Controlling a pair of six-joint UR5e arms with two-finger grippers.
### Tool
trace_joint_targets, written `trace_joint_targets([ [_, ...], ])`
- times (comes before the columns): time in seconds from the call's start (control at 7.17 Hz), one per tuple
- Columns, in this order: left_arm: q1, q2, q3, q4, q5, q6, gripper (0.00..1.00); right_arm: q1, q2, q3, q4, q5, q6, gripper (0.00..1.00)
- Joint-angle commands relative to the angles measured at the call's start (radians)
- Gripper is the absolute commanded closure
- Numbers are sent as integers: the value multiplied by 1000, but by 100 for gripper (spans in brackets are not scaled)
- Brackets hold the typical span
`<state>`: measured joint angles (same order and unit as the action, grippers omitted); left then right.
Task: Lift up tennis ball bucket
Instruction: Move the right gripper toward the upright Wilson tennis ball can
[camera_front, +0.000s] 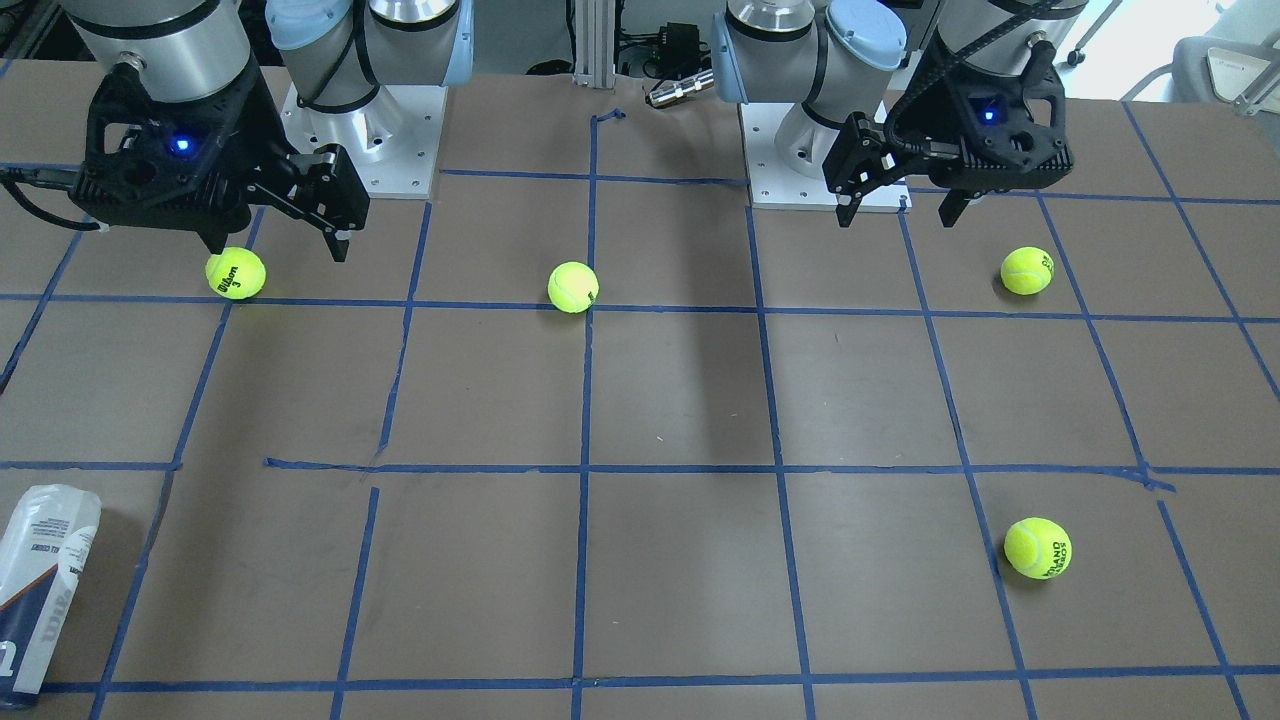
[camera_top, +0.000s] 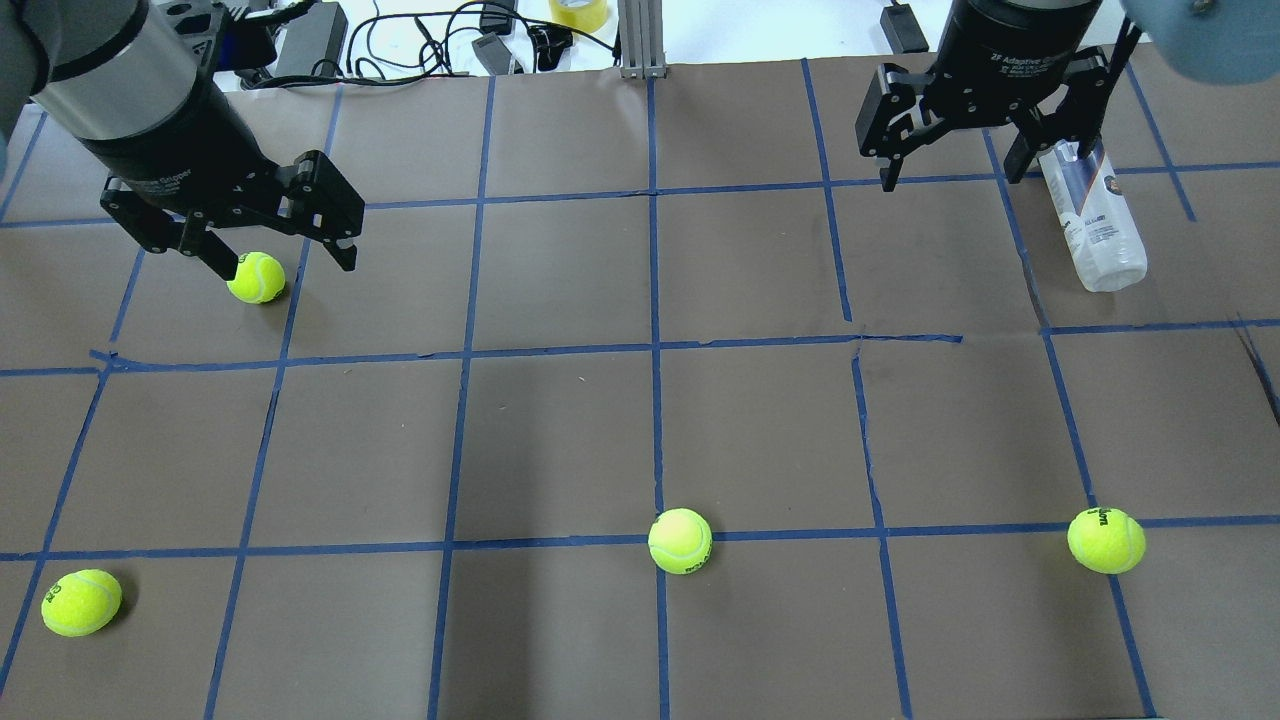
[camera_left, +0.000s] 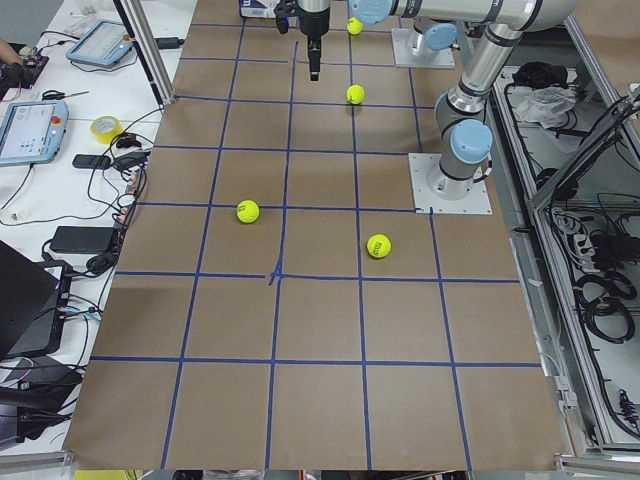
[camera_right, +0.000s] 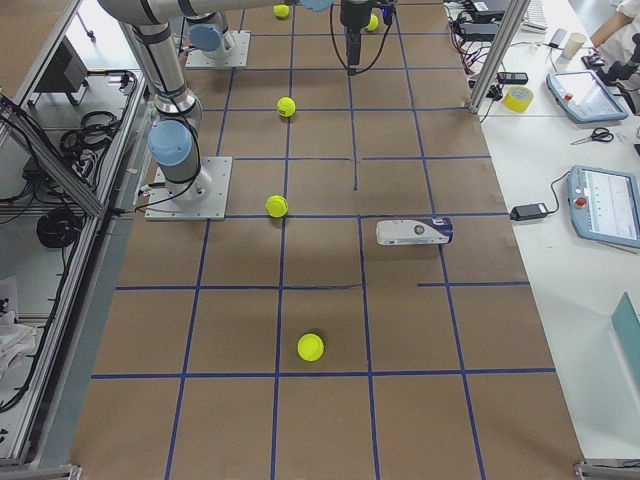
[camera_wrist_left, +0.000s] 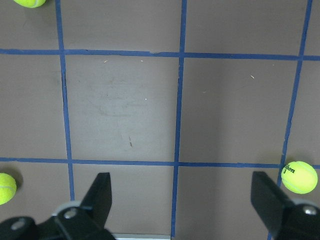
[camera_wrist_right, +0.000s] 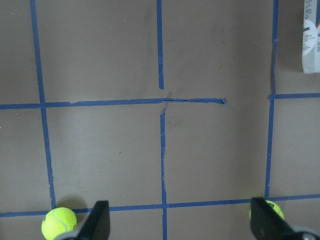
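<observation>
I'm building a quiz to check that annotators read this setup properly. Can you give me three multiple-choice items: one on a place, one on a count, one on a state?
1. Where on the table does the tennis ball bucket lie?
A. Its centre.
B. The robot's right side, far from its base.
C. The robot's left side.

2. How many tennis balls are on the table?
A. Two.
B. Five.
C. Six.

3. What state is the right gripper in?
A. Open, holding nothing.
B. Shut on the bucket.
C. Shut on a ball.

Answers: 1 B, the overhead view shows it at upper right; 2 B, five lie apart across the grid; 3 A, its fingers stand wide apart above the table.
</observation>
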<state>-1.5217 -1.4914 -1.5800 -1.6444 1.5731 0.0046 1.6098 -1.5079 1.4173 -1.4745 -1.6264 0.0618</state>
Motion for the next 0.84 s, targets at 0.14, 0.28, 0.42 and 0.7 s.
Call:
trace_joint_targets([
  [0.14, 0, 0, 0, 0, 1, -2, 0, -25, 6, 0, 0, 11, -11, 0],
  [0.28, 0, 0, 0, -2, 1, 0, 0, -50, 30, 0, 3, 8, -13, 0],
  [0.42, 0, 2, 0, -2, 1, 0, 0, -62, 35, 0, 3, 2, -14, 0],
  [0.7, 0, 2, 0, -2, 5, 0, 0, -70, 38, 0, -10, 17, -14, 0],
])
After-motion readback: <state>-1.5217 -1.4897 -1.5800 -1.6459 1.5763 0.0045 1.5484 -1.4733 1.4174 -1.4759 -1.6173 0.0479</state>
